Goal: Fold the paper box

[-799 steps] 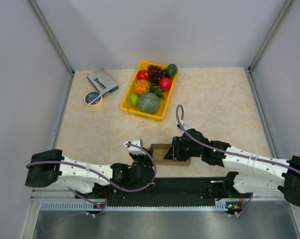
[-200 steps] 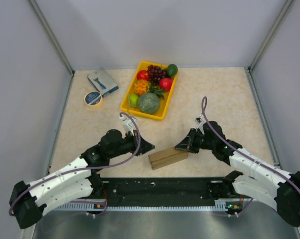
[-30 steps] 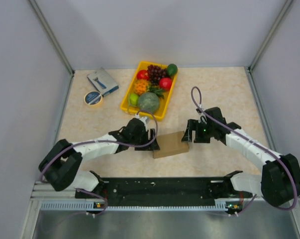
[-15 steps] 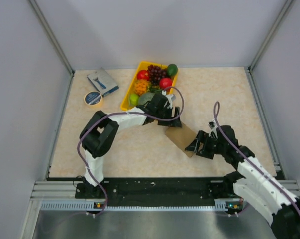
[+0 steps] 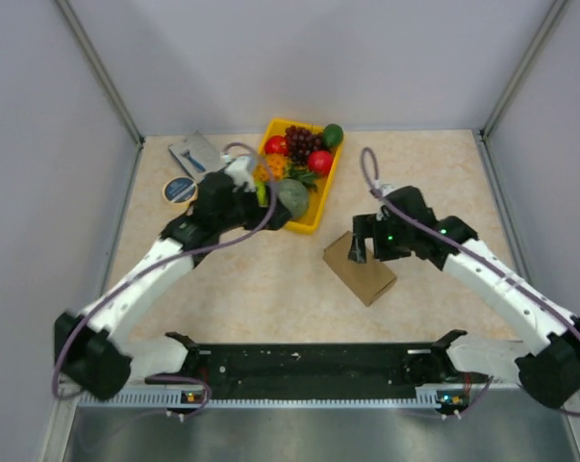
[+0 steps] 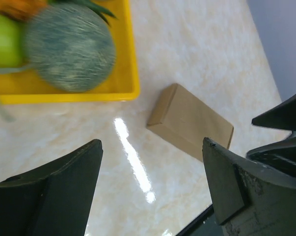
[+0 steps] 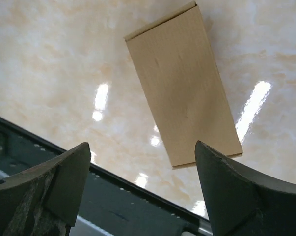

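The paper box (image 5: 363, 270) lies flat on the table as a closed brown carton, turned diagonally, with nothing holding it. My right gripper (image 5: 357, 248) hovers over its far end, open. In the right wrist view the box (image 7: 183, 92) fills the upper middle, and the right gripper (image 7: 142, 145) spreads wide and empty above its near end and the table edge. My left gripper (image 5: 278, 214) is off to the box's left, by the yellow tray's near side, open. The left wrist view shows the box (image 6: 191, 121) beyond the left gripper (image 6: 151, 143), whose fingers hold nothing.
A yellow tray (image 5: 314, 217) of fruit stands behind the box; its rim (image 6: 130, 73) and a green melon (image 6: 69, 46) show in the left wrist view. A blue-grey labelled box (image 5: 197, 155) and a tape roll (image 5: 179, 189) lie far left. A black rail (image 5: 309, 361) runs along the near edge.
My left gripper has left the box's far end and swung left to the tray. The right gripper has risen from the box's near end to over its far end. Both jaws widened.
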